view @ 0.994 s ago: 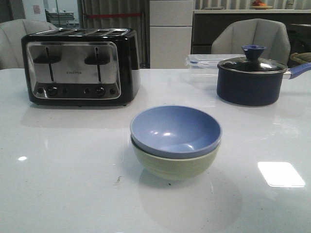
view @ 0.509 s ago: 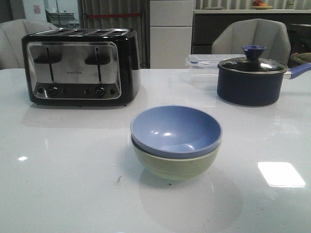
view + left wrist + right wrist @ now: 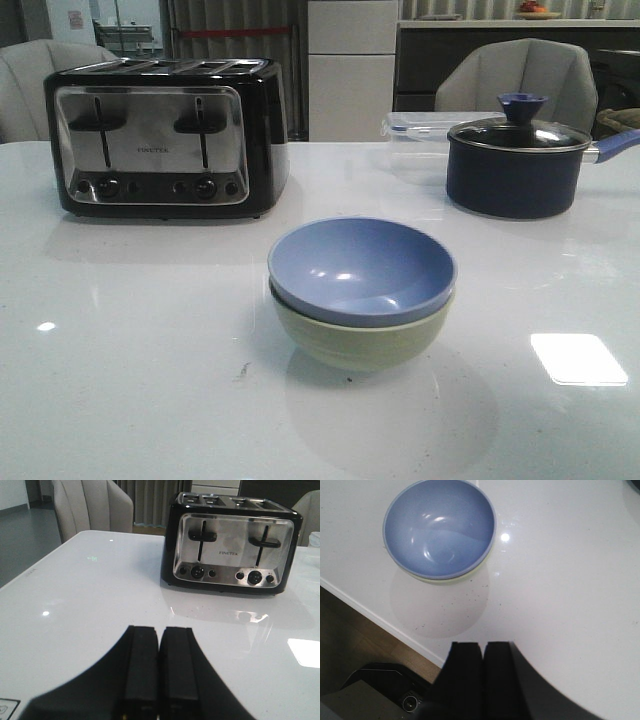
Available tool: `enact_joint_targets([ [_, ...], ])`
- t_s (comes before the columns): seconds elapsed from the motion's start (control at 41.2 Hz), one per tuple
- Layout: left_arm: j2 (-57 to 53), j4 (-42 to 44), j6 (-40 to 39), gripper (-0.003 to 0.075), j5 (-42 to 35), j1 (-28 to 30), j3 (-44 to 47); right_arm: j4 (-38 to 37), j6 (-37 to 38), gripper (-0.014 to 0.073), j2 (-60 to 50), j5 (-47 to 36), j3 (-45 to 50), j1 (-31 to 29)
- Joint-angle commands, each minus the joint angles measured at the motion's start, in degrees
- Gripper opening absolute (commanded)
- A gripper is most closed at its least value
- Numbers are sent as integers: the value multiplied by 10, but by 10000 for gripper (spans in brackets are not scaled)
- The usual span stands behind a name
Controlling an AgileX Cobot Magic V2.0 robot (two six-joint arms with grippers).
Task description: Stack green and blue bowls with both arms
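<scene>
Periwinkle and matte, the blue bowl (image 3: 361,270) sits nested inside the sage green bowl (image 3: 360,341), whose rim and lower wall show as a pale band beneath it. Both are round, deep and alike in size, standing upright on the white table (image 3: 140,380). From my right pincer (image 3: 482,672), fingers pressed together on nothing, the stack lies well ahead, apart from me, near the table's edge. My left pincer (image 3: 159,667) is likewise closed and empty, hovering over bare tabletop, with the black and steel toaster (image 3: 231,547) well ahead of it.
</scene>
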Motion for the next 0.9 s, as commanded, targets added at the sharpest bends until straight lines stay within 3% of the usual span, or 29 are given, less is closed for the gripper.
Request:
enact_joint_targets([
  [0.0,-12,-5,-4,93,-78,1,3,2,-5,57,-5,-29,-16,-1],
  [0.145,-12,-5,-4,93,-106,-2,3,2,-5,57,-5,-29,-16,-1],
  [0.873,-11,-5,-4,93,-105,-17,3,2,-5,57,-5,-29,-16,-1],
])
